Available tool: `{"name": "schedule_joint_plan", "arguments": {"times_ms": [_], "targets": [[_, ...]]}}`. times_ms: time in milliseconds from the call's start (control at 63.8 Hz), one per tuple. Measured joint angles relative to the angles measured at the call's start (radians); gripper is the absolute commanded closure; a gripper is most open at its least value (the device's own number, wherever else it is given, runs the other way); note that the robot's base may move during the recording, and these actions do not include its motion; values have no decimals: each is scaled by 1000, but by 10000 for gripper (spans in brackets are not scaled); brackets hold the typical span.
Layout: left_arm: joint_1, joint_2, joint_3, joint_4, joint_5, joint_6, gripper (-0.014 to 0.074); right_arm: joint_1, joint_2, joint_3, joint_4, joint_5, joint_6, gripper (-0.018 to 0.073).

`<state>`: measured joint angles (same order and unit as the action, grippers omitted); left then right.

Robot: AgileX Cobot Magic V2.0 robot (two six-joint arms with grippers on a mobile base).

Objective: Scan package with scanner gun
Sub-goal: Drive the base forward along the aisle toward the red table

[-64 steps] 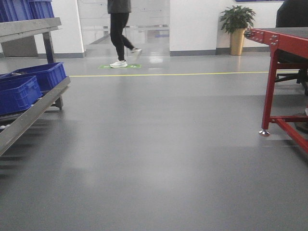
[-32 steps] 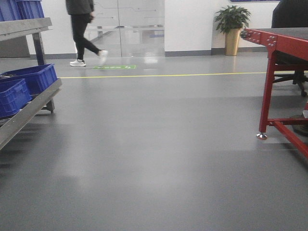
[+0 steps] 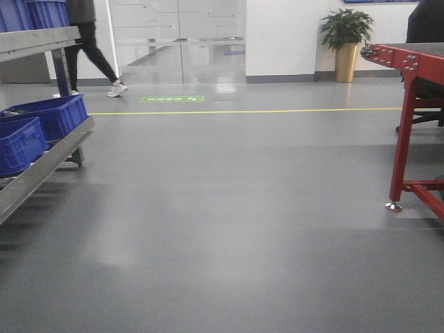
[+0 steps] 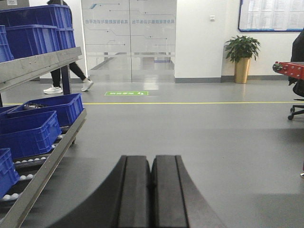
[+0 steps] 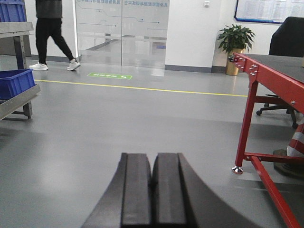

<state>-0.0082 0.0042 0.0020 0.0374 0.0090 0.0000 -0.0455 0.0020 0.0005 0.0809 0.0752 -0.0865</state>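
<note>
Left fingers (image 4: 135,190) pressed together, empty; right fingers (image 5: 137,190) likewise. The front view has swung: the red counter (image 3: 402,59) has slid right and the walker (image 3: 94,59) is now behind the rack (image 3: 48,161). I'd say the base is roving, with package and scanner gun in no view. All three views show the upper blue crates (image 4: 38,33); only the right wrist shows a striped cone (image 5: 297,142).

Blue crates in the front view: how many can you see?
4. Lower shelf: rear crate, front crate. Top shelf: left crate, right crate. More may be hidden beyond the left edge.
</note>
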Motion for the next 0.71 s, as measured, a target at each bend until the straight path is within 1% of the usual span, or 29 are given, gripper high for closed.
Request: {"name": "schedule_joint_plan", "arguments": {"times_ms": [705], "targets": [[0, 0, 0, 0, 0, 0, 707, 0, 0, 0, 0, 0, 0, 727]]}}
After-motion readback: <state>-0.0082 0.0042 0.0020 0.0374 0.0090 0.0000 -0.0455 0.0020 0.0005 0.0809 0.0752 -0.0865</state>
